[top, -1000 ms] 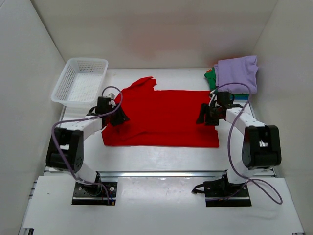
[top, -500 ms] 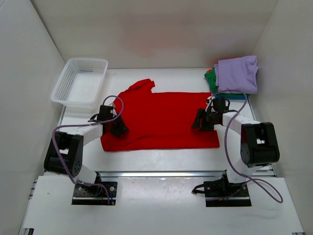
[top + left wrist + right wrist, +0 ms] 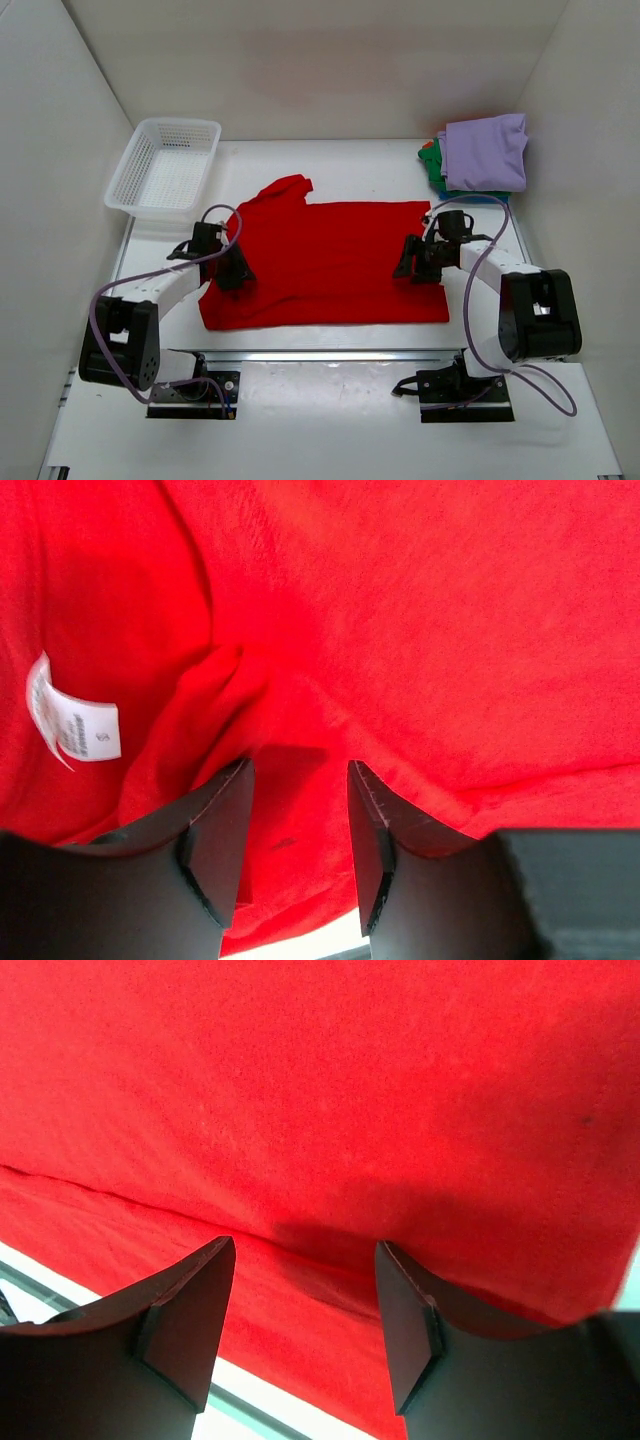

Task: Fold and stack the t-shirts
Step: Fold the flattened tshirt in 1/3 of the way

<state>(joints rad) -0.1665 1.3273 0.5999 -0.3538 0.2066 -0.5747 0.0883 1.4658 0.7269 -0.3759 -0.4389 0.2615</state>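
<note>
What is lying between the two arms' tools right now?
Only the red t-shirt, spread flat. Its cloth fills the whole stretch from the left tool to the right tool. The top external view shows it.

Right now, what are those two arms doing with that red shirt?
Two robot arms are folding a red t-shirt that lies spread on the table. The left gripper sits low over its left side and the right gripper over its right side, both with fingers apart. A stack of folded shirts, lavender on top, waits at the far right corner.
</note>
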